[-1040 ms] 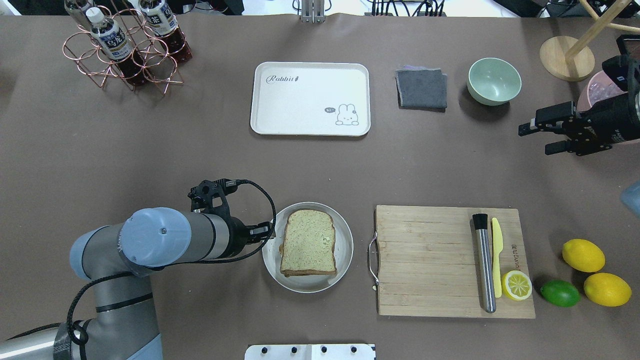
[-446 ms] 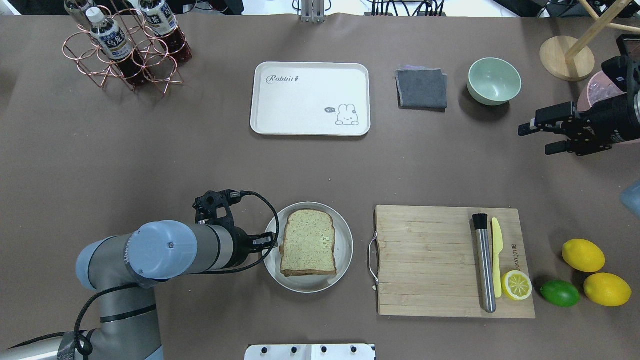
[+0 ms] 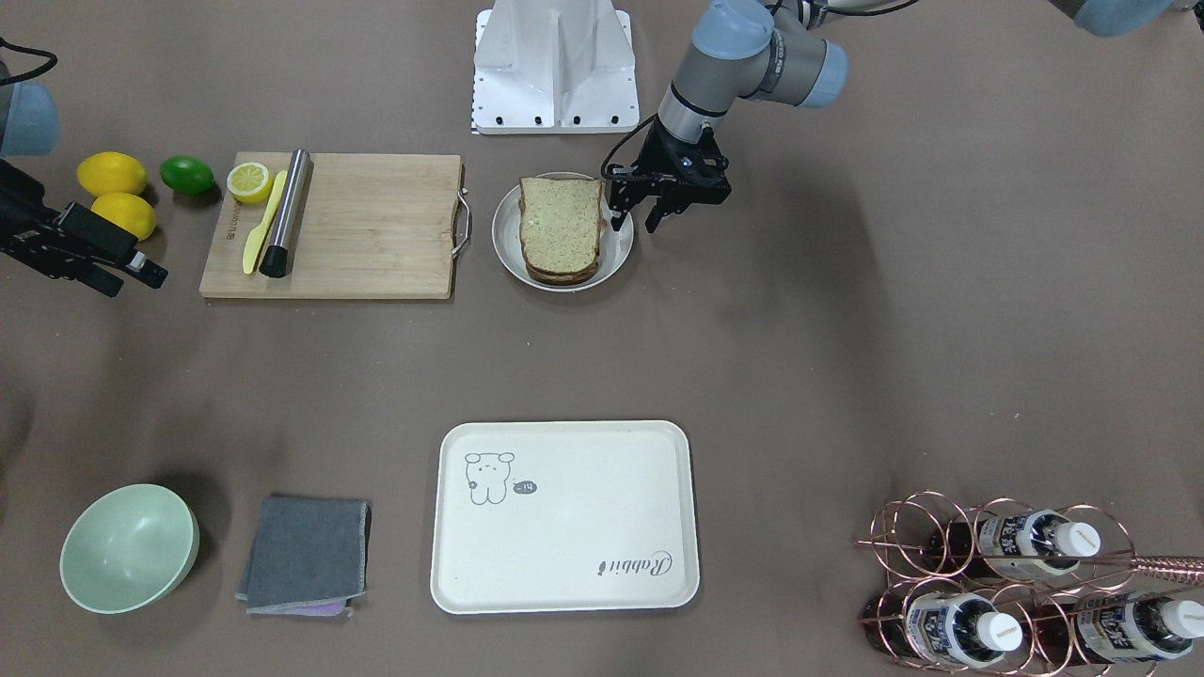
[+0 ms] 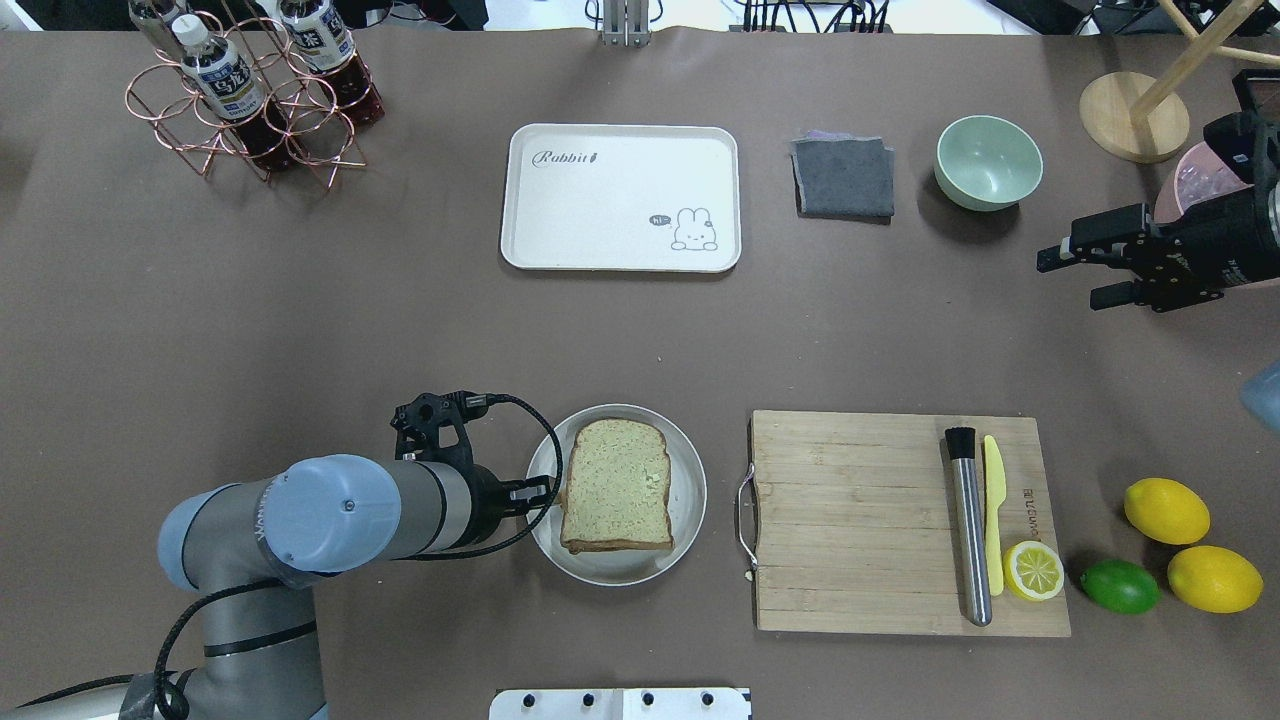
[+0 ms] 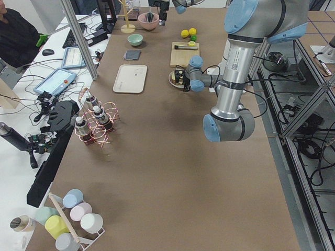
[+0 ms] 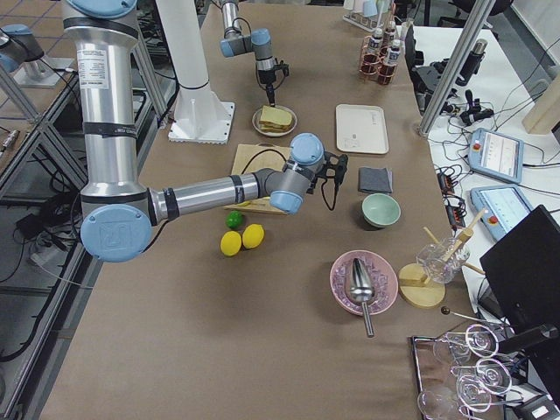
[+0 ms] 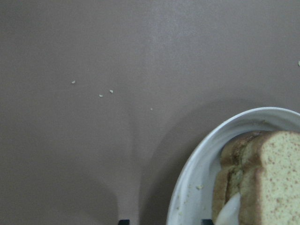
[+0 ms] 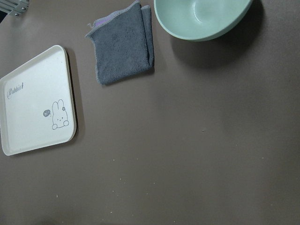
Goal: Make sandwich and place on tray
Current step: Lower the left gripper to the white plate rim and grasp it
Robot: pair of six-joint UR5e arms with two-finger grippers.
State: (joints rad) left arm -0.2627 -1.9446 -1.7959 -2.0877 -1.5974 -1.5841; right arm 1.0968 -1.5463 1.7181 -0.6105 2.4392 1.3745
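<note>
Right now my left gripper [image 3: 634, 222] hangs released at the edge of the plate [image 4: 690, 500], on the robot's left side. In the wrist view its jaws straddle the rim, one fingertip inside next to the sandwich [image 4: 615, 485] and one outside over the bench [image 4: 400, 320]. The sandwich lies stacked on that plate, well apart from the tray [image 4: 620, 200] across the bench.

I judge the step to be a pinch on the rim. I'd lower until the inner finger passes the crust without nudging it, close squarely, then lift level so the slices don't slide.

The right gripper [image 4: 1072, 280] is released and empty, out at the bench's right end.

Readable writing: "Rabbit" in script on the tray, and "hi~" in a bubble beside its drawn animal. The bottle [image 4: 225, 80] labels carry characters too small for me to read.
</note>
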